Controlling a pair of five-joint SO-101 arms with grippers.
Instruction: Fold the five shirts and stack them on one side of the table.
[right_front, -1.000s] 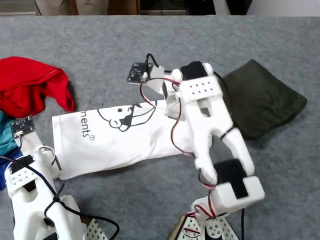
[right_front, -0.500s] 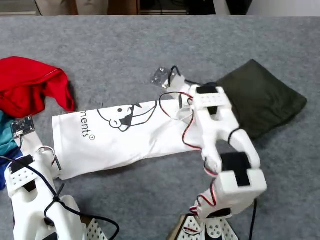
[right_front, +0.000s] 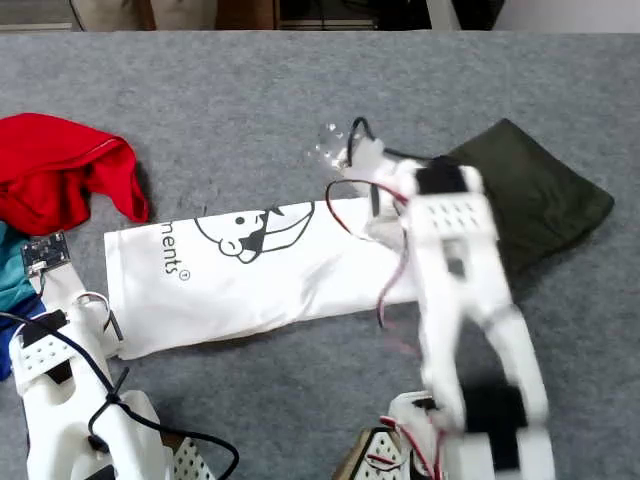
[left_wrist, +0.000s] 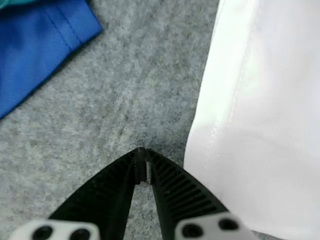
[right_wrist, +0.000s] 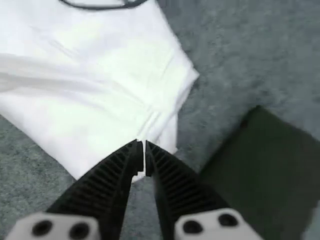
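Note:
A white shirt (right_front: 250, 265) with a black print lies folded into a long strip across the middle of the table. A folded dark green shirt (right_front: 525, 200) rests at the right. A red shirt (right_front: 60, 170) lies crumpled at the left, with a teal and blue shirt (right_front: 8, 285) at the table's left edge. My left gripper (left_wrist: 142, 167) is shut and empty, low over the grey table between the blue shirt (left_wrist: 35, 50) and the white shirt's edge (left_wrist: 260, 125). My right gripper (right_wrist: 144, 150) is shut and empty over the white shirt's end (right_wrist: 100, 75), close to the dark green shirt (right_wrist: 260, 170).
The grey felt table (right_front: 220, 90) is bare along the back and in front of the white shirt. The left arm (right_front: 60, 370) stands at the front left corner. The right arm (right_front: 455, 260) stretches from the front edge between the white and green shirts.
The right arm has swung to the right, from over the white shirt's middle toward its right end and the dark green shirt. The left arm and the shirts have stayed put.

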